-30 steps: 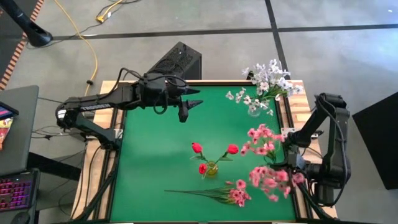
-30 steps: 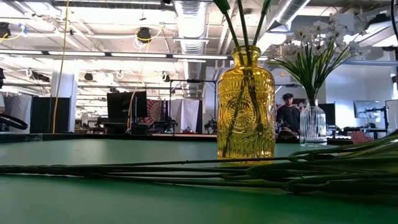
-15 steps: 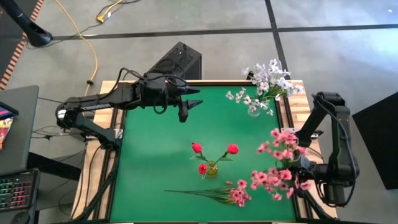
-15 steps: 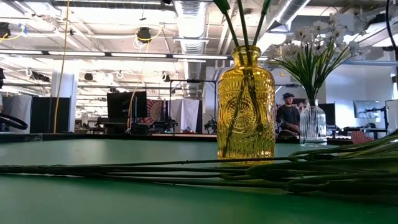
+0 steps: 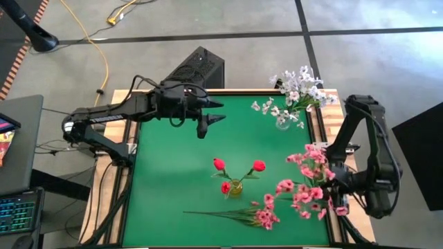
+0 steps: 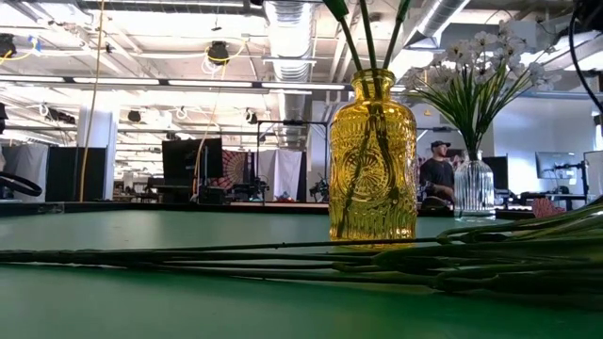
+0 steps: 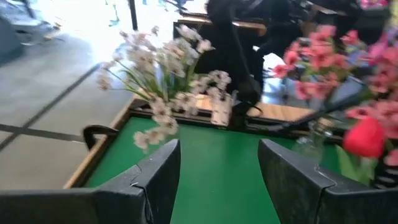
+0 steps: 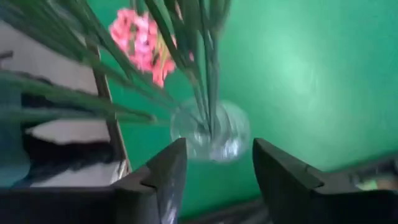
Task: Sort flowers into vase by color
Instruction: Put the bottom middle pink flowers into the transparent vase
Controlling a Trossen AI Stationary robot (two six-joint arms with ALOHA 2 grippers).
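We take the yellow vase (image 5: 234,187), which holds the red tulip buds (image 5: 239,170), as our landmark. The remaining loose pink spray (image 5: 257,216) lies flat on the green table (image 5: 173,173) just in front of this vase, its long axis running crosswise, stems pointing toward the left arm's side and blossoms toward the right. The right gripper (image 8: 213,163) is at the clear vase (image 8: 210,132) that holds the other pink sprays (image 5: 308,181), to the right of the yellow vase; its fingers are just opening to let go. We judge it the nearer arm to the loose spray. The left gripper (image 7: 219,165), fingers spread and empty, hangs well behind the yellow vase, toward the far edge. The white sprays (image 5: 294,93) sit at the far right corner. The mat left of the yellow vase offers room; the blossom end lies near the front edge.
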